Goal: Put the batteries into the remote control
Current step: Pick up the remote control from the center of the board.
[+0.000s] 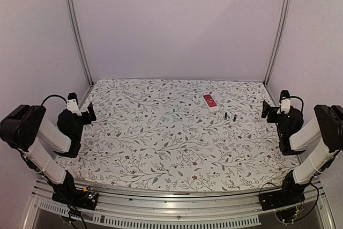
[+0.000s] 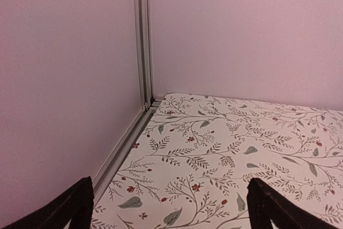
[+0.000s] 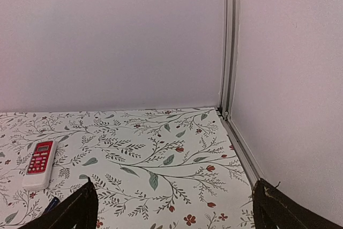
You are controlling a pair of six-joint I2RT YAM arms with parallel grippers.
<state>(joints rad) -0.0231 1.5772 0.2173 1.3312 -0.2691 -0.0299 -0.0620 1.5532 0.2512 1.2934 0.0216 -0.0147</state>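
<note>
Two robot arms sit at the near corners of a desk covered in a leafy floral pattern, and neither holds anything. The left fingers are spread wide over bare desk by the left wall, and the right fingers are spread wide by the right wall. The remote control, small and white with its red button face up, lies toward the far right of the desk. The batteries, two tiny dark cylinders, lie just beside it on its near right side, a little apart from each other and not touching it. Nothing of the task looks started. Several things could go wrong. With the remote face up, its battery bay is probably underneath, and a weak hold while turning it over could drop it or skid it away. The batteries are slim and round, so an off-centre pinch may roll them. Their dark colour is easily lost against the busy pattern. Everything lies nearer the right arm, so the left arm must reach far, and the arms may crowd each other there.
</note>
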